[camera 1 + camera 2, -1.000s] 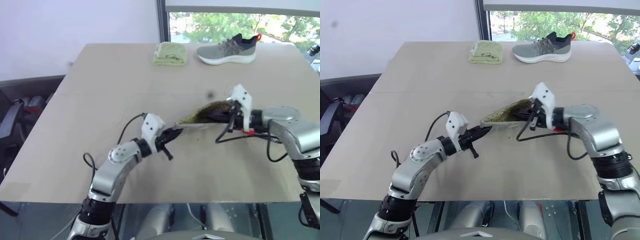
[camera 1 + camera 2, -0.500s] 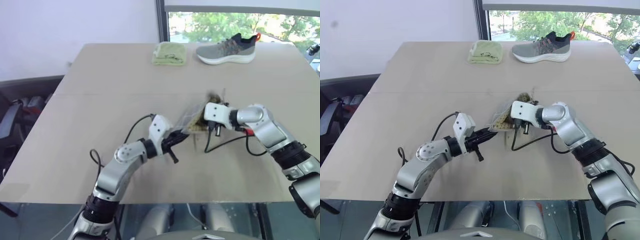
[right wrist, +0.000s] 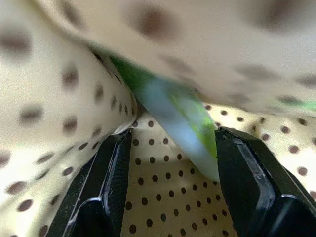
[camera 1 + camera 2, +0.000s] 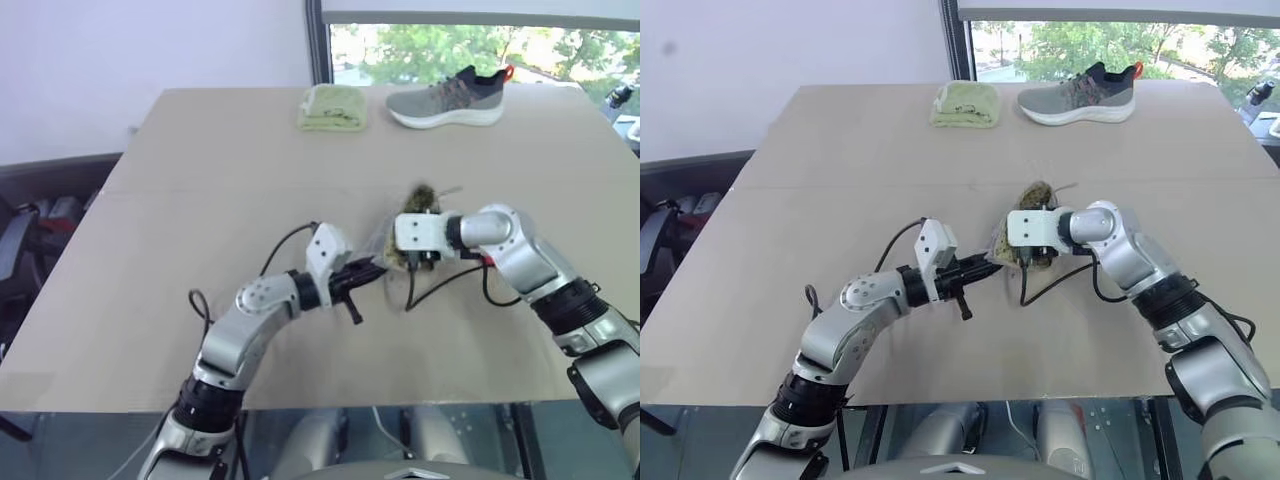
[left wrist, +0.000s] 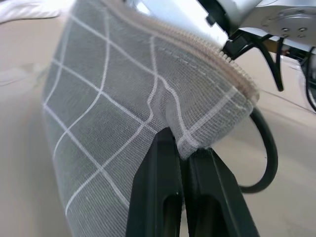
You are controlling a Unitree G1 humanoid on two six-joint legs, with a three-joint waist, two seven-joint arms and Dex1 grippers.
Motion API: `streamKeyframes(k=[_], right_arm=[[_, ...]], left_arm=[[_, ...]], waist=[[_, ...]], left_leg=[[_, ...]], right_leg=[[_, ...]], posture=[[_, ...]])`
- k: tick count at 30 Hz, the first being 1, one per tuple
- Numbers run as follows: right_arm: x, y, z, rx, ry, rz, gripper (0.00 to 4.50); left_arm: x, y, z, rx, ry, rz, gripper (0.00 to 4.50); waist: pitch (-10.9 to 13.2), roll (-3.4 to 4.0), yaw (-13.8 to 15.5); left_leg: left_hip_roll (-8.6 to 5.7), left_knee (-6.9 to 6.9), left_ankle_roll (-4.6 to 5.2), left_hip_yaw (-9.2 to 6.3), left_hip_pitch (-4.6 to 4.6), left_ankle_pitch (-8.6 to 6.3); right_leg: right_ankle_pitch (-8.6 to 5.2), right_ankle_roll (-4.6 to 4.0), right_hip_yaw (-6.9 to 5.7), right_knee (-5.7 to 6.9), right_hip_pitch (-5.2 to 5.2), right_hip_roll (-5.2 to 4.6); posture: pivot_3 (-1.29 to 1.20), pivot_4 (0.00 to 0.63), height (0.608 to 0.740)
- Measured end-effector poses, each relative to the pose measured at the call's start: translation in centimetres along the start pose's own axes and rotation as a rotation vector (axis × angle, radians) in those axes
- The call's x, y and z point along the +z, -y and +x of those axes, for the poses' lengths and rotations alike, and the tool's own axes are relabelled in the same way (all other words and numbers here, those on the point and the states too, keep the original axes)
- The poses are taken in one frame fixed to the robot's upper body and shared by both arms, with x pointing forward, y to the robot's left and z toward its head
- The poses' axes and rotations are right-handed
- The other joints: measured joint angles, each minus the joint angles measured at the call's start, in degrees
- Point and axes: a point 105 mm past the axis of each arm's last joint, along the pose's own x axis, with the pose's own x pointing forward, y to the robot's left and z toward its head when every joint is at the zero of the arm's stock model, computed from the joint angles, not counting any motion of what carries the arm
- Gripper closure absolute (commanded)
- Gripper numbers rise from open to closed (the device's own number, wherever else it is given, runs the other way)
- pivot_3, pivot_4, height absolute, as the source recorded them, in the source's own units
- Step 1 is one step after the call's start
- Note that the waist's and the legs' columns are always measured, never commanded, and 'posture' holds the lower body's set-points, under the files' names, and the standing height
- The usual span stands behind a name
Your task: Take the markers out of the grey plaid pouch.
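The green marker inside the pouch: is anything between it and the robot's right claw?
Nothing visible. The right gripper is open inside the grey plaid pouch, its fingers either side of the green marker, with just dotted lining behind. The left gripper pinches the pouch's corner.

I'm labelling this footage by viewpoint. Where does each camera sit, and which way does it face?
Left and right eye views: on the head, looking forward and down over both arms at the table, the shoe and the folded cloth.
Left wrist view: along the left gripper, shut on a corner of the grey plaid pouch.
Right wrist view: inside the pouch's dotted lining, the right gripper open around the light green marker.
Shared: the pouch, seen in every view.
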Motion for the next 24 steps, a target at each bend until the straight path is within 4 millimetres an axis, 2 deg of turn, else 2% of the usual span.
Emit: streamKeyframes(k=[3,8,10,18,24], right_arm=[[0.3,-0.1,0.4,0.019,0.004,-0.031,1.21],[1.0,0.0,0.4,0.018,0.035,-0.064,3.74],[1.4,0.4,0.2,0.007,0.048,-0.088,4.24],[1.2,0.6,-0.4,-0.005,0.068,-0.036,4.32],[1.6,0.2,-2.7,0.019,0.155,0.200,4.32]], left_arm=[[-0.1,0.1,0.0,-0.010,-0.003,-0.004,4.50],[-0.1,0.1,0.1,-0.015,0.000,0.006,4.50],[0.0,-0.1,0.0,-0.003,0.006,0.018,4.50],[0.1,-0.4,-0.2,0.013,0.019,0.044,4.50],[-0.2,-1.3,-1.1,0.037,0.001,0.092,4.50]], waist=[[0.00,0.00,0.00],[0.00,0.00,0.04],[-0.05,-0.04,0.04],[-0.07,-0.06,0.07],[-0.06,-0.06,0.13]], left_leg=[[0.00,0.00,0.00,0.00,0.00,0.00],[0.00,0.01,-0.01,-0.01,0.01,0.01],[0.00,0.00,-0.01,-0.03,0.12,0.01],[0.00,0.02,-0.02,-0.04,0.13,0.01],[0.00,0.01,-0.01,-0.07,0.03,0.01]], right_leg=[[0.00,0.00,-0.01,0.01,0.00,0.02],[0.00,0.00,-0.02,0.01,0.00,0.04],[0.00,0.00,-0.03,0.01,0.05,0.04],[0.00,0.00,-0.04,0.02,0.08,0.03],[0.00,-0.01,-0.04,0.00,0.05,-0.06]], posture=[[0.00,0.150,0.740],[0.00,0.150,0.740],[0.00,0.150,0.740],[0.00,0.150,0.740],[0.00,0.150,0.740]])
